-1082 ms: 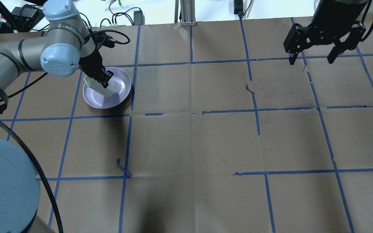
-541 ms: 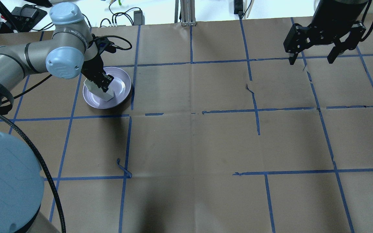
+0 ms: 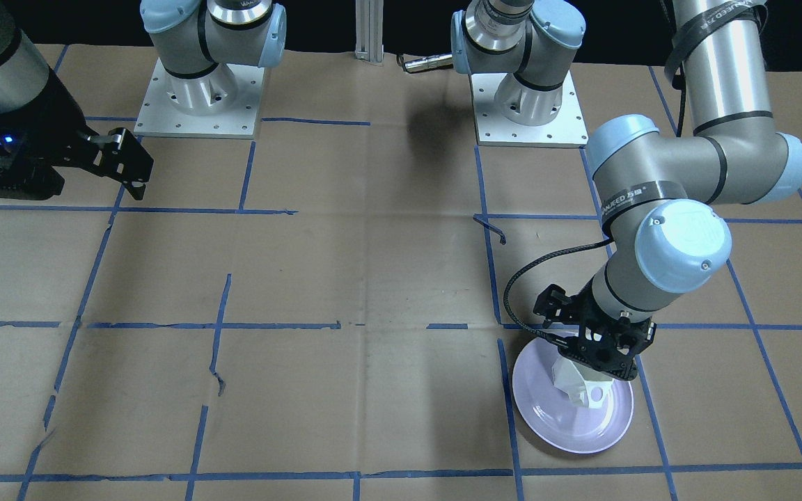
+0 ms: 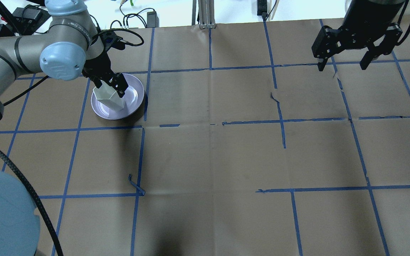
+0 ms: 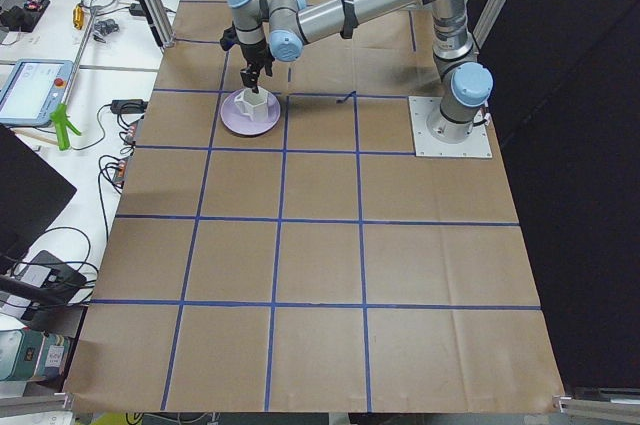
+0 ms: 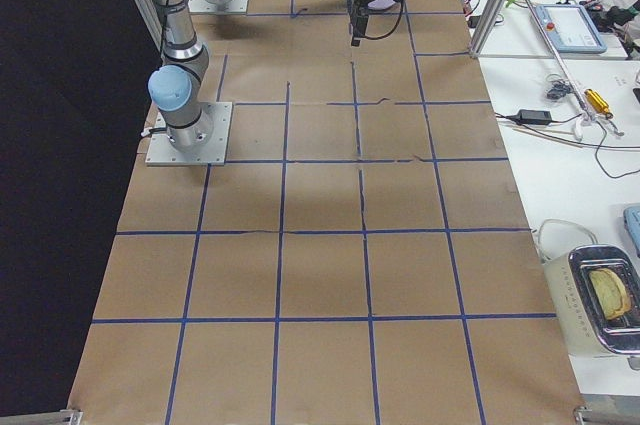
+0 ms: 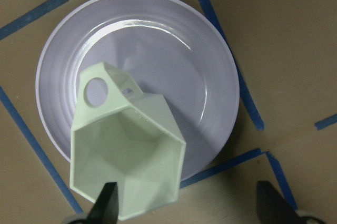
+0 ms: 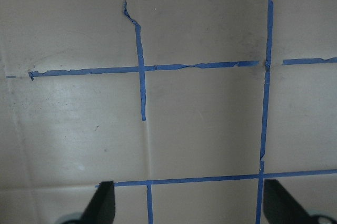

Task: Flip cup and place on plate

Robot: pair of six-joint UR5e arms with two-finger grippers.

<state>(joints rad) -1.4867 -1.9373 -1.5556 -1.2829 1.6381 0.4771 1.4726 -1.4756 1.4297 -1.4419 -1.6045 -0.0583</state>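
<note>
Now: one cup (image 4: 109, 96), empty, mouth up, standing on one plate (image 4: 134, 93), toward plate's 9 o'clock; plate at tabletop (image 4: 208, 160) 10 o'clock. Left end effector (image 7: 190, 205) spread wide over cup, holding nothing; right end effector (image 4: 343, 61) likewise spread, empty.

The tabletop (image 4: 205, 156) wears brown paper (image 4: 226, 220) gridded with blue tape lines (image 4: 283, 131) that pass beneath the right fingers (image 8: 102, 203), while a curled loose tape end (image 4: 135, 184) lies well apart from them.

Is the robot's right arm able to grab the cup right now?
Probably not from there. The right gripper hangs open, far across from the cup on the plate, and the open left gripper sits right over the cup, crowding it.
</note>
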